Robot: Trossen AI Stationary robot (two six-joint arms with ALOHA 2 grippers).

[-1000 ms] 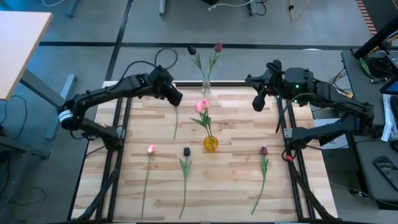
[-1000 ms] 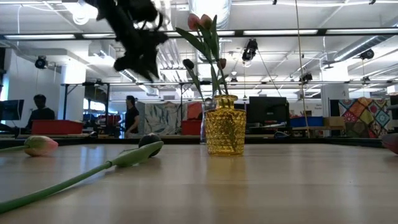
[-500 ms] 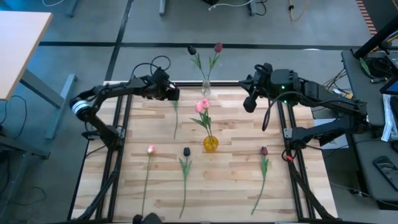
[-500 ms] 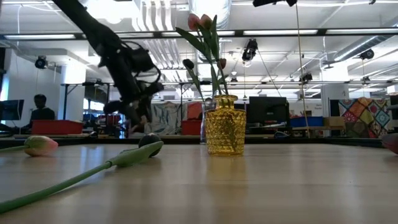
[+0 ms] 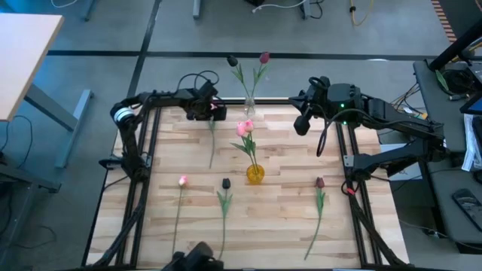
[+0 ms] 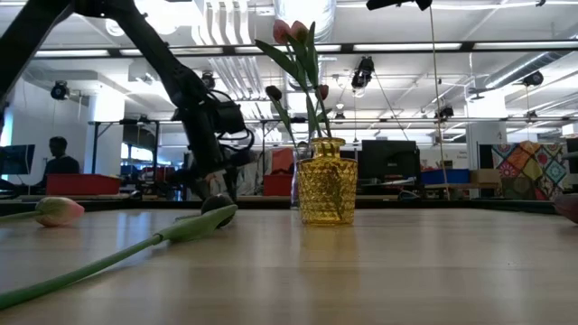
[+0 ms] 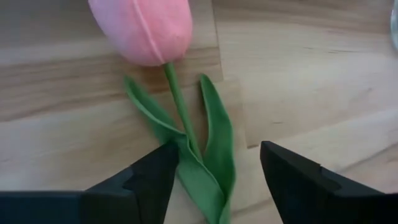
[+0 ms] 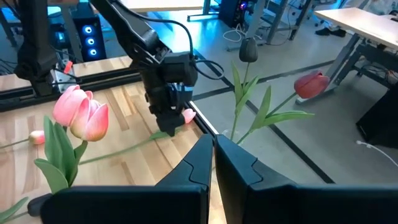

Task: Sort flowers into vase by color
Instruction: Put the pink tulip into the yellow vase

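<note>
Sorting looks about half done. The gold vase point(image 5: 255, 174) at mid-counter holds two pink tulips point(image 5: 245, 128), and a clear vase point(image 5: 248, 108) at the far edge holds a black-headed tulip point(image 5: 232, 61) and a maroon one point(image 5: 264, 57). Four flowers lie loose on the counter point(image 5: 286, 218): a pink one point(image 5: 182, 181) near left, a black one point(image 5: 225, 183) beside it, a maroon one point(image 5: 319, 182) near right, and a pink tulip point(image 5: 213, 135) far left, whose head is under the left arm. So two pinks and two darks are left, judging by the layout. The left end effector point(image 5: 213, 110) is down at the far-left part of the counter, right over that last tulip; in the left wrist view its fingers stand open, one on each side of the stem point(image 7: 177, 102) and leaves, with the pink head point(image 7: 143, 28) just ahead of the tips and not yet gripped. The right wrist view shows the same: the left end effector point(image 8: 169, 121) poised at the flower's head end with the stem trailing off across the wood. The right end effector point(image 5: 303, 124) hangs above the far-right part of the counter, well apart from any loose flower, its fingers closed together on nothing in its own wrist view.
</note>
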